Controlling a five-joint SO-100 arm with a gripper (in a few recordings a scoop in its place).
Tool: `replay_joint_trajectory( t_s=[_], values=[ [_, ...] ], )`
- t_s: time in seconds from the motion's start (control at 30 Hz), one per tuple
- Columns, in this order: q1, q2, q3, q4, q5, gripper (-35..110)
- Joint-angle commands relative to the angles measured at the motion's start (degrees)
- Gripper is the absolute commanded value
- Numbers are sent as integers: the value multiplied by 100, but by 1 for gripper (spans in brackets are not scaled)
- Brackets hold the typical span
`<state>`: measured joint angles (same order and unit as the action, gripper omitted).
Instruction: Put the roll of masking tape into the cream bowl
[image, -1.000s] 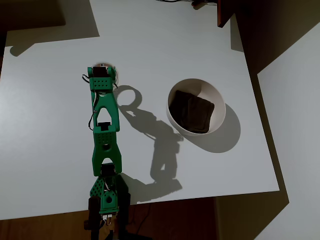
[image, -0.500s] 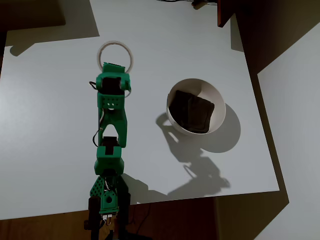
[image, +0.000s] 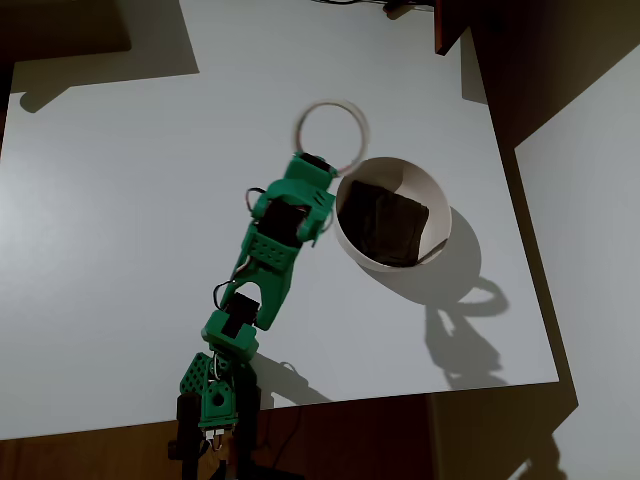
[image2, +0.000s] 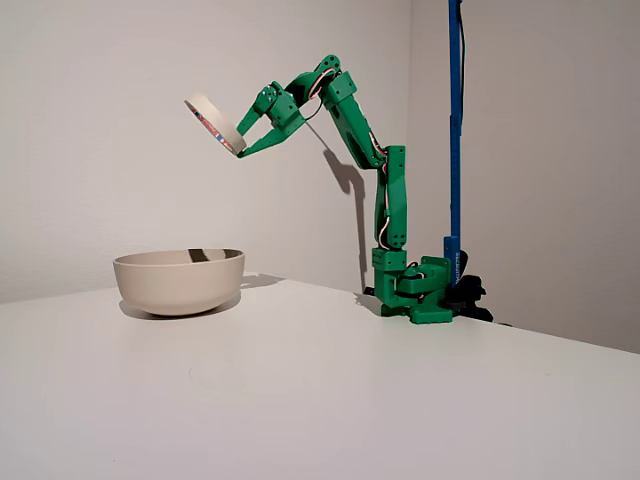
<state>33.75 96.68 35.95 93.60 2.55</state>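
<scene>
The roll of masking tape (image: 332, 136) (image2: 214, 123) is a cream-white ring held high in the air, tilted, with reddish print showing inside its core in the fixed view. My green gripper (image: 322, 165) (image2: 240, 143) is shut on the ring's near edge. The cream bowl (image: 438, 211) (image2: 180, 280) stands on the white table with a dark folded thing (image: 382, 224) inside. In the overhead view the tape hangs just above and left of the bowl's rim; in the fixed view it hangs well above the bowl's right part.
The white table (image: 120, 200) (image2: 350, 400) ends close to the bowl's right in the overhead view. My arm's base (image: 215, 395) (image2: 415, 290) sits at the table's near edge. A blue pole (image2: 455, 130) stands behind the base.
My arm has swung right and lifted, carrying the tape from the table's left-centre to beside the bowl's upper-left rim. The arm's shadow has moved past the bowl.
</scene>
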Motion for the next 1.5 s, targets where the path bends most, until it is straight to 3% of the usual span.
replay_joint_trajectory(
  t_s=[0.0, 0.2, 0.5, 1.23, 1.33, 1.47],
  values=[
    [976, 343, -360, -281, -229, -8],
    [2004, -396, -360, -545, -536, -8],
    [2733, -2232, -360, -1099, -826, -8],
    [2118, -3647, -360, -1072, -782, -8],
    [2083, -3647, -360, -967, -686, 7],
    [2109, -3630, -360, -940, -536, 13]
  ],
)
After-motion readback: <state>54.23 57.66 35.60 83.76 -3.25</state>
